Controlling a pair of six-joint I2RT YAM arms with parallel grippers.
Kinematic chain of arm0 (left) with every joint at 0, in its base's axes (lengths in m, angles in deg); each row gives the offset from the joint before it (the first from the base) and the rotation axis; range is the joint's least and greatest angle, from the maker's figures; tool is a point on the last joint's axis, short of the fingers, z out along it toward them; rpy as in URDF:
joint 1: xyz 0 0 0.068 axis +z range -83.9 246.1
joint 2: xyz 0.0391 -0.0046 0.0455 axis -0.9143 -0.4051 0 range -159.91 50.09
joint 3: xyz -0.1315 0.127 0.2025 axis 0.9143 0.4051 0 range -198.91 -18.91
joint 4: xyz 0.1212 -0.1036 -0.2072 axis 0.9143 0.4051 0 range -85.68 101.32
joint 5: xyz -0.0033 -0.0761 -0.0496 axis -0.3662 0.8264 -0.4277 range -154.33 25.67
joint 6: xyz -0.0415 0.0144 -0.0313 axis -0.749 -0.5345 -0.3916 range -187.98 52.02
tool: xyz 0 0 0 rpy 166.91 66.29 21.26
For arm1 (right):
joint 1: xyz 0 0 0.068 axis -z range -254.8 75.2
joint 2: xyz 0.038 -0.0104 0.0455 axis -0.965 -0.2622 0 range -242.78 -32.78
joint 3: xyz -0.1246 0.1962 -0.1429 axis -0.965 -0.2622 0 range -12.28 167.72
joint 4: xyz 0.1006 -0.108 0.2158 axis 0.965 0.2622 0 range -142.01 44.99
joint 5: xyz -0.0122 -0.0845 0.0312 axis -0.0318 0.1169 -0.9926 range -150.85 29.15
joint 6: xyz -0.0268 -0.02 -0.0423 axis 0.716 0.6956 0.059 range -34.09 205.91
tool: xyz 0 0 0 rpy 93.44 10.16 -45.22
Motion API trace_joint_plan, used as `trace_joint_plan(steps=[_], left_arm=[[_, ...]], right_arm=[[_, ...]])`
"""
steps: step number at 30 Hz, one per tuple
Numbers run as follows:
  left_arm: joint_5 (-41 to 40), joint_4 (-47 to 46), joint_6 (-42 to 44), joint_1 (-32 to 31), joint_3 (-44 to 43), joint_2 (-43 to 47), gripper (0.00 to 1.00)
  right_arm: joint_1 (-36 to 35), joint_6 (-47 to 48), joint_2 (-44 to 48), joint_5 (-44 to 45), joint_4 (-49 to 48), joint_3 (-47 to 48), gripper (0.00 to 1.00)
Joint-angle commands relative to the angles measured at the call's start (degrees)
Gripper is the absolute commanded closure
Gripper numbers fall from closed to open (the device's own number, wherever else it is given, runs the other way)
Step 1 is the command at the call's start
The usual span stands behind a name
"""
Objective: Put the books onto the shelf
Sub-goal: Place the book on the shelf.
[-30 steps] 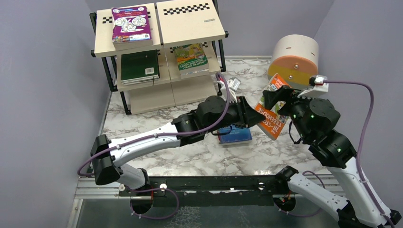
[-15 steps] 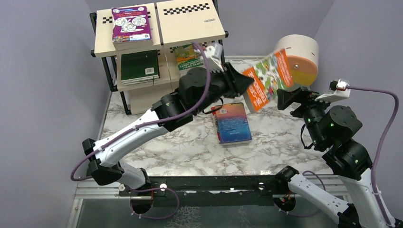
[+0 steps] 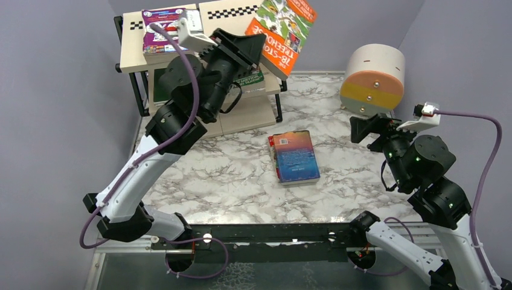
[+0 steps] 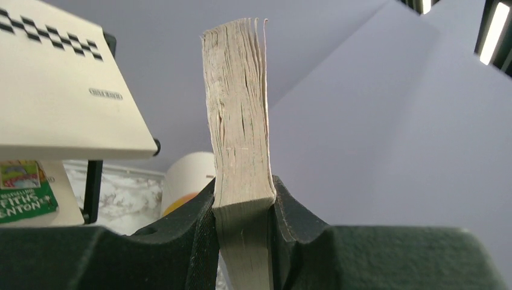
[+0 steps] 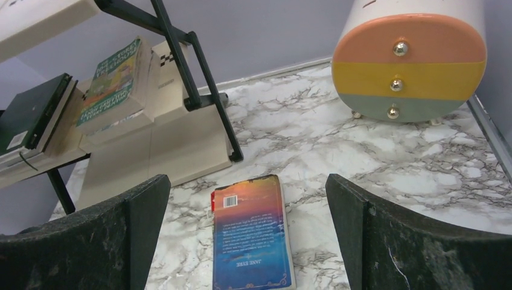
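Note:
My left gripper (image 3: pixel 258 43) is shut on an orange and green cartoon book (image 3: pixel 281 30), held high over the right top board of the shelf (image 3: pixel 226 33). In the left wrist view the book's page edge (image 4: pixel 238 121) stands upright, pinched between the jaws of the left gripper (image 4: pixel 243 211), with the shelf's top board (image 4: pixel 60 103) to its left. A blue and orange book (image 3: pixel 294 156) lies flat on the marble table. My right gripper (image 5: pixel 244 184) hangs open to the right of that blue book (image 5: pixel 252 241), apart from it. A purple book (image 3: pixel 164 27) lies on the left top board.
A green cartoon book (image 5: pixel 112 84) and a dark green book (image 5: pixel 30 112) lie on the middle tier. A round beige drum with orange and yellow bands (image 3: pixel 371 75) stands at the back right. Grey walls close in both sides.
The left arm has carried the orange book up and left, from over the table's middle to above the shelf top. The right arm has moved only a little to the right.

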Motion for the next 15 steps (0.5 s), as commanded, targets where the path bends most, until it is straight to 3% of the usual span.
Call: trace_joint_plan(steps=[1,15], left_arm=[[-11.2,-7.7,4.3,0.2,-5.6,4.7,1.00],[-23.3,-13.0,15.3,0.2,-2.3,9.2,1.00]], right_arm=[[-0.2,-0.3,-0.1,-3.0,0.1,-1.4,0.00],[-0.2,-1.2,-1.1,-9.1,-3.4,-5.0,0.01]])
